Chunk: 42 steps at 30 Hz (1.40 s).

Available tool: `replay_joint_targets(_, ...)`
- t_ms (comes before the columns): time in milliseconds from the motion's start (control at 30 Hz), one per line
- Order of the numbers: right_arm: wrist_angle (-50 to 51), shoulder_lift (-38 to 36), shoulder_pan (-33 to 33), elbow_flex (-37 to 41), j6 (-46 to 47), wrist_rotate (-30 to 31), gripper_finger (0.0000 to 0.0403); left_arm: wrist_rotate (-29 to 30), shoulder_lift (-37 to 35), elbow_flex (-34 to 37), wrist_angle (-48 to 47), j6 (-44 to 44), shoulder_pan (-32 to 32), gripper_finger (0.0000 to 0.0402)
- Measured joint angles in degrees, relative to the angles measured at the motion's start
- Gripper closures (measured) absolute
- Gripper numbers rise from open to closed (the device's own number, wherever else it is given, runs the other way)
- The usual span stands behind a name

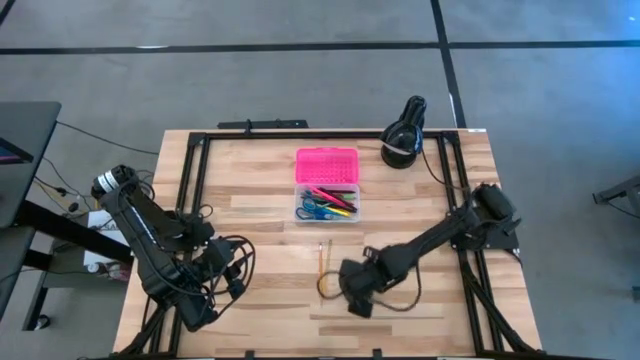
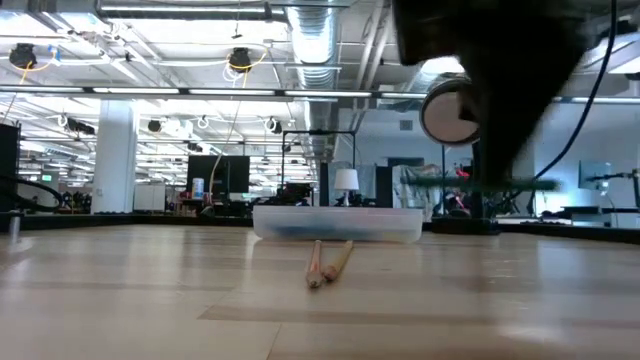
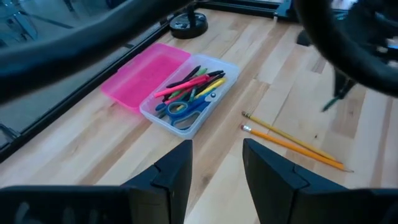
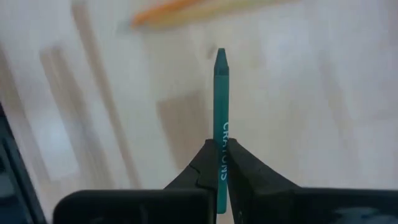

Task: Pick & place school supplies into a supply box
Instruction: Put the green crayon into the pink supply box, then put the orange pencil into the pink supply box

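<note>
From above, one supply box (image 1: 327, 185) is lying open near the middle of the table (image 1: 260, 200), its pink lid (image 1: 327, 164) folded back toward the far edge and its clear base (image 1: 328, 203) holding a handful of coloured pens and one pair of blue-handled scissors (image 1: 316, 210). Two yellow pencils (image 1: 323, 262) are lying side by side on the wood just in front of the box. The right gripper (image 1: 352, 290) is hovering just beside the pencils' near ends, while the left gripper (image 1: 228, 280) is waiting over the table's near-left part. One black round device (image 1: 403, 138) is sitting at the far right edge.

At table height, the two pencils (image 2: 327, 262) are pointing toward the camera, nearly touching at their near ends, with the clear base (image 2: 338, 223) right behind them. A dark arm is filling the upper right.

In the left wrist view, the left gripper's two fingers (image 3: 177, 171) are standing apart, holding nothing, facing the box (image 3: 171, 87); the scissors (image 3: 186, 109) are lying in the base under red, pink, yellow, green and black pens. The two pencils (image 3: 292, 142) are resting beside it.

In the right wrist view, the fingers (image 4: 208, 165) are pinching one green crayon (image 4: 221, 124), its tip sticking out beyond them above the tabletop. An orange-yellow pencil shape (image 4: 186, 9) is showing blurred beyond.
</note>
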<state>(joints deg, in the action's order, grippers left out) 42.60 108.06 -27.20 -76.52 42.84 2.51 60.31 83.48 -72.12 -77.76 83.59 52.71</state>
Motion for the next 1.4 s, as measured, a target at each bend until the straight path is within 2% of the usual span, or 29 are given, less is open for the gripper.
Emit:
replay_joint_targets(200,0.56,-2.02,9.57,-0.08,-4.92,3.65,0.0400,0.83,0.00,0.00,-0.28,0.00,0.00,0.0264)
replay_joint_targets(433,0.25,-1.80,22.76,-0.12,-13.60,3.66,0.0400,0.71,0.00,0.00,-0.17,0.00,0.00,0.0264)
replay_joint_targets(633,0.23,-1.80,29.69,-0.14,-19.72,2.18,0.0399,0.54,0.00,0.00,1.28,0.02,0.00,0.0264)
replay_joint_targets(1000,0.25,-1.80,31.84,-0.17,-23.88,-0.05,0.0387,0.46,0.00,0.00,1.28,-0.02,0.00,0.0264)
replay_joint_targets(1400,0.25,-1.80,31.84,-0.21,-20.24,2.31,0.0304,0.93,0.00,0.00,1.36,0.02,0.00,0.0264)
